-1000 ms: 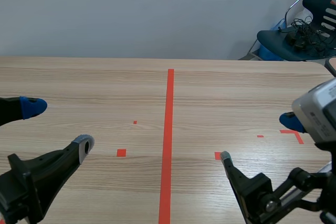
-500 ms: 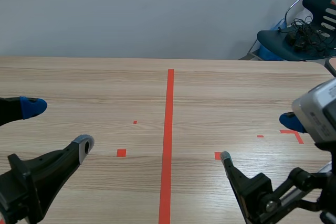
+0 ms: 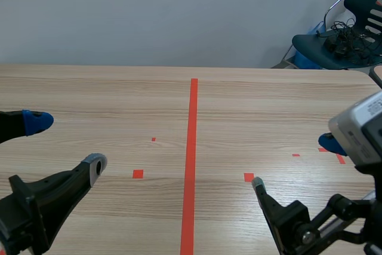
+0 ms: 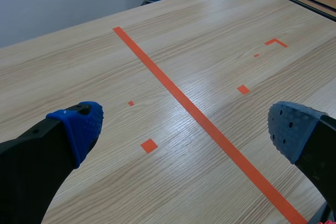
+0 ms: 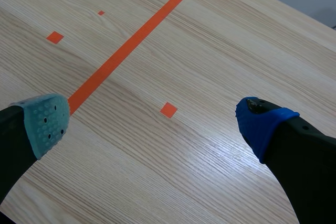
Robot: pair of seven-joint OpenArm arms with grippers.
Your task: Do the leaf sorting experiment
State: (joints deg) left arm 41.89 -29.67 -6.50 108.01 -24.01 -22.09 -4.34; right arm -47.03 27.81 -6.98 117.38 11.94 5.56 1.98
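No leaves or sorting containers show in any view. Over the wooden table [image 3: 119, 100], low at the left, my left gripper [image 3: 65, 143] is open with nothing between its fingers. In the left wrist view that left gripper [image 4: 182, 127] frames bare wood and the long orange-red tape line. My right gripper [image 3: 292, 160] is low at the right, also open and empty. Under the right gripper [image 5: 153, 119] in its own wrist view there is only the table [image 5: 220, 40], with its tape marks.
A dark chair [image 3: 349, 31] with a tangle of cables on its seat stands beyond the table's far right corner. A grey wall runs behind the table's far edge.
The right gripper has moved slightly down toward the table. The left arm has not moved.
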